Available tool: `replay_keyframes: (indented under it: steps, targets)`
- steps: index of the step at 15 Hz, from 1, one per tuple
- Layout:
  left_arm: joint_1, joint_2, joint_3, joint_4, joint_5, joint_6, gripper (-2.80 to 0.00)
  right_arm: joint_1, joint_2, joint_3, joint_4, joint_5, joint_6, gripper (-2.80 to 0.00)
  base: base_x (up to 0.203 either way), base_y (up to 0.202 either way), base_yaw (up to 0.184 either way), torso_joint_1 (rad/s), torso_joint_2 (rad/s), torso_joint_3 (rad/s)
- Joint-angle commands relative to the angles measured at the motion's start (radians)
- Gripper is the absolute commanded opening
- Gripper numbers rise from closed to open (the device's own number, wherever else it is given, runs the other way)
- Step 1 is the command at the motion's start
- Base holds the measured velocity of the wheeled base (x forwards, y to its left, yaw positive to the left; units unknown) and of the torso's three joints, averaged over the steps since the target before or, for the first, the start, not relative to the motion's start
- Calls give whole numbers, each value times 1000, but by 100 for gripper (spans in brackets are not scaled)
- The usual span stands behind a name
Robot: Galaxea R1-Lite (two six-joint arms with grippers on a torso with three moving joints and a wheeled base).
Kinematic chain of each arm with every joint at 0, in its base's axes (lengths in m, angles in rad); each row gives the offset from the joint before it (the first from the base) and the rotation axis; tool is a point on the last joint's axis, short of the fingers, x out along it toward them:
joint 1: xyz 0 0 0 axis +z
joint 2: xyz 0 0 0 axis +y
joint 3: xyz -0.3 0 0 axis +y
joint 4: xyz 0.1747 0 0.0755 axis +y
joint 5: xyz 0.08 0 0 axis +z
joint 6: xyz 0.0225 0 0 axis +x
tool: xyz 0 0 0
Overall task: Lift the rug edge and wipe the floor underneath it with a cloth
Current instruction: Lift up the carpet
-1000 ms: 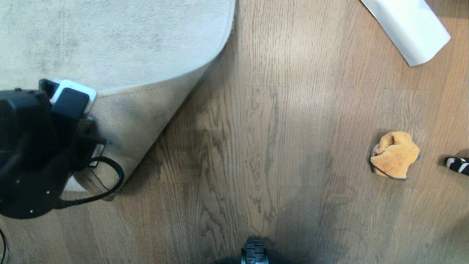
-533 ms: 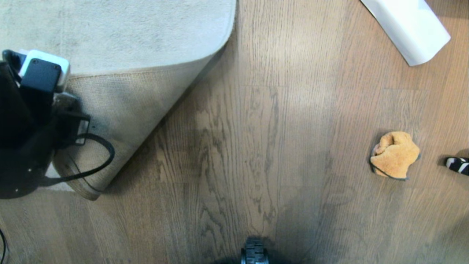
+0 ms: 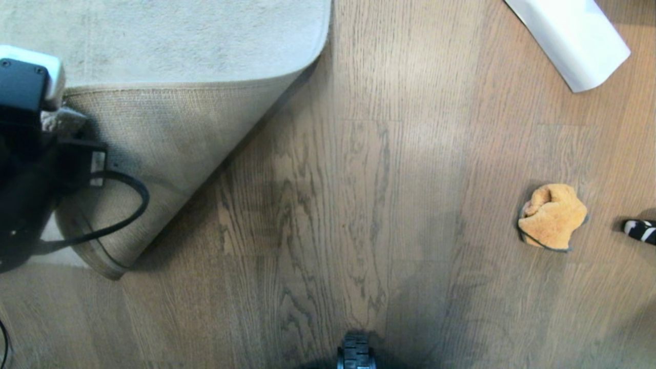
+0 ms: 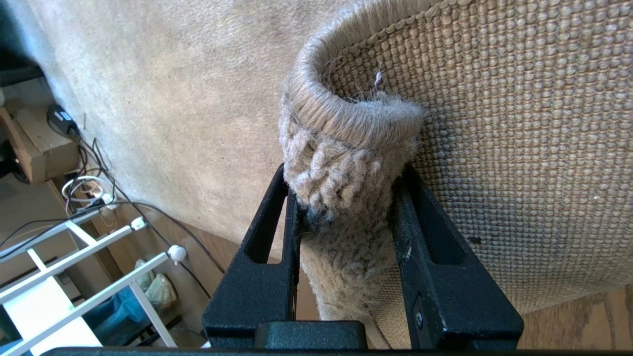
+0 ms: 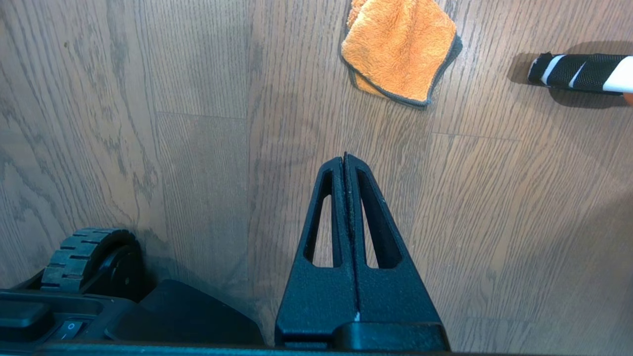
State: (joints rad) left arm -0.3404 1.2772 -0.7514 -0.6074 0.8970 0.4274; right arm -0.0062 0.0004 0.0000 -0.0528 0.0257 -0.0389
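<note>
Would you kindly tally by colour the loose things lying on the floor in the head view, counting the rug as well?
Pale grey: 1, the rug, its rug edge folded back
Orange-tan: 1, the cloth
White: 1, the rolled paper sheet
Black-and-white striped: 1, a striped object at the frame's edge
Total: 4

The left gripper (image 4: 346, 198) is mostly cut off at the head view's left edge, its fingertips buried in the bunched rug edge (image 4: 346, 163). The white rolled sheet (image 3: 569, 38) runs off the top. A striped black-and-white object (image 3: 640, 230) pokes in from the right, too little showing to identify.
</note>
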Motion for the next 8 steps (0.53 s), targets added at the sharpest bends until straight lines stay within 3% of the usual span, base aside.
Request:
replay_keyframes:
  steps: [1,8]
  targets:
    - [0,-16,12,-5,5,1,-280,0,0,0,-1,0,-1,-280,0,0,0,0,0,0]
    - [-12,-47,101,-5,0,-56,-280,0,0,0,-1,0,-1,-280,0,0,0,0,0,0]
